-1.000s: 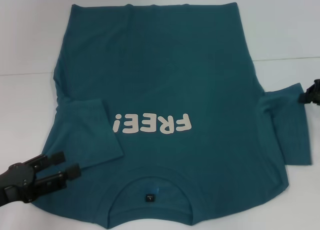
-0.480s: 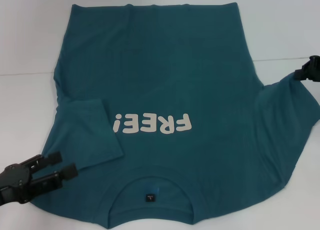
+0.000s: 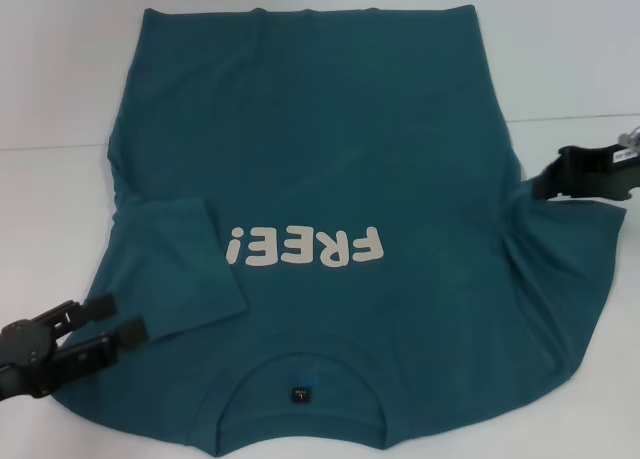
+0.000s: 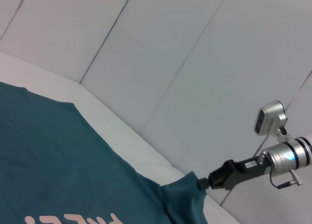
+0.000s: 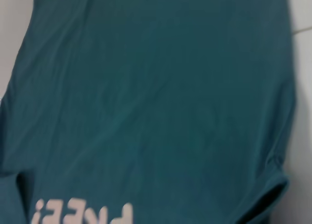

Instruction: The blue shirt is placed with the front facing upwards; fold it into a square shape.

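The table [image 3: 60,209] is white, with a thin seam line crossing it from side to side behind the shirt's middle; the left wrist view shows pale wall panels [image 4: 204,63] with dark joints rising beyond the table's far edge. At the near left, the left gripper [image 3: 112,318] hovers over the shirt's edge with its two fingers spread and nothing between them. The shirt [image 3: 320,139] lies flat, front up, filling the table's centre, collar toward the robot and hem at the far side. Its left sleeve [image 3: 175,269] is folded in over the body. Cream block letters on the chest read "FREE!" [image 3: 304,246], upside down from the head camera. A small black label [image 3: 298,395] sits inside the collar; whatever is printed on it is too small to read. The nearest part of the collar is just above the picture's lower edge. At the right, the right gripper [image 3: 545,186] is clamped on the right sleeve [image 3: 555,279], pulling its cloth up into a peak; the left wrist view shows the same pinch [image 4: 204,183]. The right arm runs out of the head view's right edge.
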`<state>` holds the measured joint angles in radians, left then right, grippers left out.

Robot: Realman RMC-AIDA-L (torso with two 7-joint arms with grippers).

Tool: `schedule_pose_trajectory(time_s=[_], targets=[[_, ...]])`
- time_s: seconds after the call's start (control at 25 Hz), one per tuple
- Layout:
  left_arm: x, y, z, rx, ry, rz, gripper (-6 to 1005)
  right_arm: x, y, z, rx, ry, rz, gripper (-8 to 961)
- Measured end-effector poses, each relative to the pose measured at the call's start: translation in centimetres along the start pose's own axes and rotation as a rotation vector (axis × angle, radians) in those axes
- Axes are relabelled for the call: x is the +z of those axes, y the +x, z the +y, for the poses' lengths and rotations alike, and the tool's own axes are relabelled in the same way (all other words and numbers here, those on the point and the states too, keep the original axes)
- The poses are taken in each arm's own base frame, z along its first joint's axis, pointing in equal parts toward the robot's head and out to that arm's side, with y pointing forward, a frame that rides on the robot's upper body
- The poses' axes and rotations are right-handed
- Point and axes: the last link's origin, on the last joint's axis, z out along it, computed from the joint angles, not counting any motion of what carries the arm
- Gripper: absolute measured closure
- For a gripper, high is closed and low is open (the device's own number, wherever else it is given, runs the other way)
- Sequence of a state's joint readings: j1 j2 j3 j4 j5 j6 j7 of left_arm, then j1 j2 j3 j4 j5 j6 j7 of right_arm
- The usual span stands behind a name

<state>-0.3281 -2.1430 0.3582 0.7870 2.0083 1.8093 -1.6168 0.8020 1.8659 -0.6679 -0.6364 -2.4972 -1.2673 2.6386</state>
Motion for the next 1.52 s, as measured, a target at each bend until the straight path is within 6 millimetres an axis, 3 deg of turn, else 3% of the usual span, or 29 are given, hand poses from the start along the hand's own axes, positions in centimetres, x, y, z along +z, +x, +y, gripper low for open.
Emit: schedule_pose_trajectory(time_s=[0.44, 0.88, 1.52], targets=[[-0.4, 0.2, -0.3, -0.002, 0.024, 0.023, 68, 1.2, 0.4, 2.5, -0.03, -0.029, 0.083, 914], [-0.5, 0.4, -0.4, -0.002, 0.031, 0.032, 68, 1.7, -0.2, 2.6, 0.016, -0.009, 0.033, 908], [-0.5, 0.6, -0.4, 0.001, 0.032, 0.057, 69, 6.1, -0.2, 5.4, -0.031, 0.023, -0.014, 900]])
